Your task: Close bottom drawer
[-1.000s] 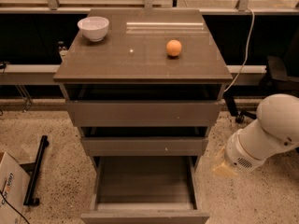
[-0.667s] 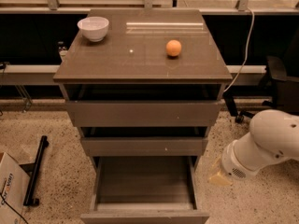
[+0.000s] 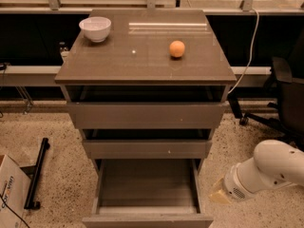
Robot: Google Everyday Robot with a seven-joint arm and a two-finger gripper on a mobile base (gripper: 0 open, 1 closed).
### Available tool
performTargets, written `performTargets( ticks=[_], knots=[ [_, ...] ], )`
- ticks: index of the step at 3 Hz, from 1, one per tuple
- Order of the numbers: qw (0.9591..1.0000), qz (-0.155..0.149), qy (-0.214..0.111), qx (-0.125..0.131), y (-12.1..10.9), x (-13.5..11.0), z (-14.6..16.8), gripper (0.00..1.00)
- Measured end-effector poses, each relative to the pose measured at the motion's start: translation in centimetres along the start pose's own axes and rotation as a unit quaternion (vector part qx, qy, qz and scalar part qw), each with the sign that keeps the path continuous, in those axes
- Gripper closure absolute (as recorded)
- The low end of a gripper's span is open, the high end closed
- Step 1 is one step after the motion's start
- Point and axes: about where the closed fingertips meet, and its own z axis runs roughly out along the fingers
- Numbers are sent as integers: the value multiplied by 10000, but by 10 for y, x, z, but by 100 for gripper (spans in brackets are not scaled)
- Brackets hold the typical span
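The bottom drawer (image 3: pixel 147 186) of the grey-brown cabinet is pulled far out and its deep box is empty. Its plain front panel (image 3: pixel 147 220) runs along the bottom edge of the camera view. The middle drawer (image 3: pixel 147 148) and the top drawer (image 3: pixel 145 115) above it stand slightly out. My white arm (image 3: pixel 270 167) comes in from the lower right. My gripper (image 3: pixel 219 193) is at its tan end, low beside the bottom drawer's right side wall and apart from it.
A white bowl (image 3: pixel 95 28) and an orange fruit (image 3: pixel 177 48) sit on the cabinet top (image 3: pixel 142 61). A dark office chair (image 3: pixel 285 99) stands at the right. A cardboard box (image 3: pixel 9 194) and a black bar (image 3: pixel 37 172) lie on the floor at the left.
My arm and gripper have moved down, staying to the right of the bottom drawer. The drawers have not moved.
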Motion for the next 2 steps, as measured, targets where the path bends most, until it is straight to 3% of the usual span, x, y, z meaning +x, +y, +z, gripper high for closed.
performTargets(
  ticks=[1,2],
  knots=[
    [9982,437,-129,-401,-11,29,66,100],
    [9980,448,-126,-432,-10,30,69,100]
  ],
)
